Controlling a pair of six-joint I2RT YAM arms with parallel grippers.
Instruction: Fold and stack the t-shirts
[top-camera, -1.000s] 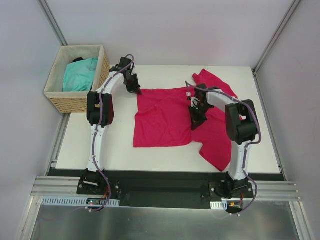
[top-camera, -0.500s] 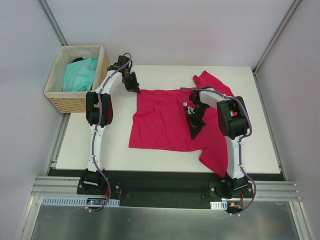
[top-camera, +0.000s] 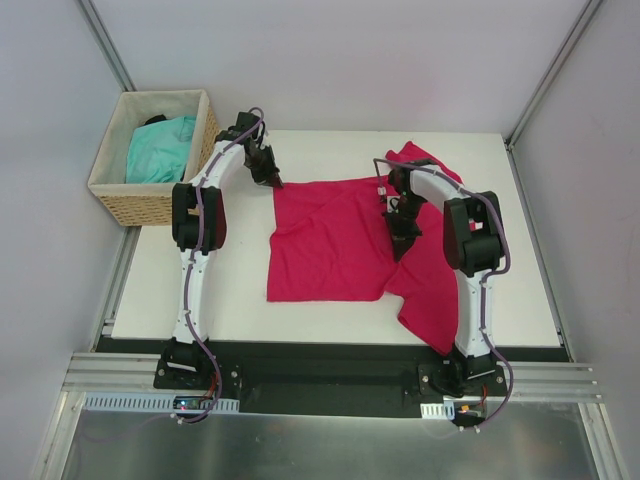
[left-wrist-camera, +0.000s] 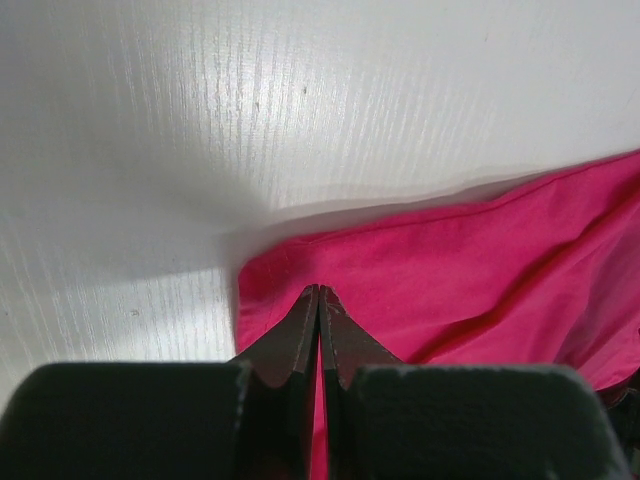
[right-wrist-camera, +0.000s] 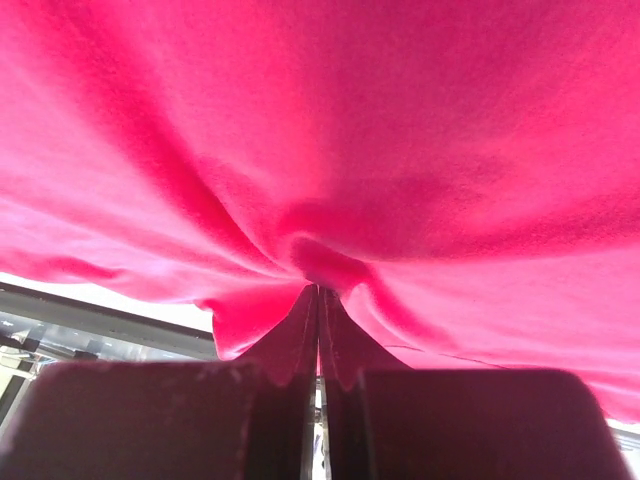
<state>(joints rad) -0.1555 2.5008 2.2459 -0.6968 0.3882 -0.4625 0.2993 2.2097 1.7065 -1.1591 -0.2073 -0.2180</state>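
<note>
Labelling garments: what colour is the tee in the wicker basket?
Turquoise. The tee in the basket shows best in the top external view.

right gripper (top-camera: 402, 250) shifted right and farther from near edge, near-left corner of crimson-pink t-shirt (top-camera: 320, 250) dragged right

The left gripper (left-wrist-camera: 319, 295) is seen from behind, its two dark fingers (left-wrist-camera: 290, 335) pressed together with no gap. The cloth of the crimson-pink t-shirt (left-wrist-camera: 470, 270) is pinched between the tips, just beside one rounded corner. The hemmed edge is drawn away to the right, and long folds are seen in the fabric. The white table (left-wrist-camera: 300, 100) is seen beneath, with a soft shadow along the hem.
</note>
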